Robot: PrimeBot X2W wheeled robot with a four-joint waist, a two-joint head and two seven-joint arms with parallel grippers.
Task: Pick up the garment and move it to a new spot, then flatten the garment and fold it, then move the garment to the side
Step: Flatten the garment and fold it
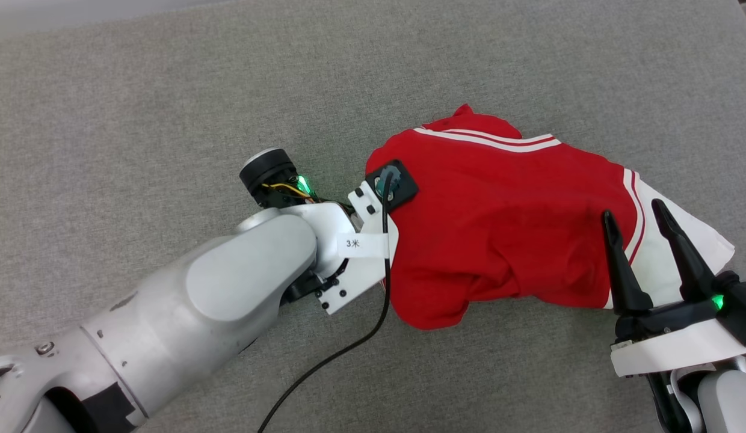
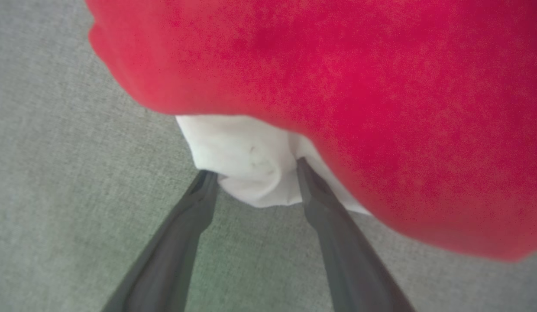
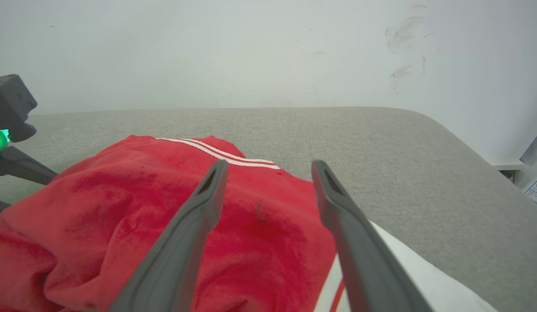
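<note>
Grey cloth surface (image 1: pixel 168 90): it spreads under everything, and the garment lies on it, right of centre in the head view.
Pale wall (image 3: pixel 208 52): it rises behind the surface's far edge in the right wrist view, with a few scuff marks up high.
Garment (image 1: pixel 505 204): it sits in a rumpled red heap, not flat, with a striped band along its far edge. A white sleeve (image 1: pixel 680 240) sticks out on the right side.
Left arm (image 1: pixel 228 288): the pale forearm comes in from the lower left, and its wrist is right against the garment's left edge. The wrist hides the fingers there.
Right gripper (image 1: pixel 632 208): it's at the lower right with the fingers well apart, holding nothing. The tips are over the striped seam where red meets white. In its own wrist view, the right gripper (image 3: pixel 269 164) points across the red heap (image 3: pixel 99 216). Whether the tips touch the cloth cannot be told.
Left gripper (image 2: pixel 253 169): in its own wrist view, the two dark fingers stand spread. A bunched white fold of the garment sits between the tips and touches both. Red cloth (image 2: pixel 381 108) bulges beyond them, blurred and very close.
Black cable (image 1: pixel 349 349): it runs from the left wrist down across the surface to the bottom edge.
White tag (image 1: pixel 361 243): it's wrapped on that cable at the wrist, with small print on it.
</note>
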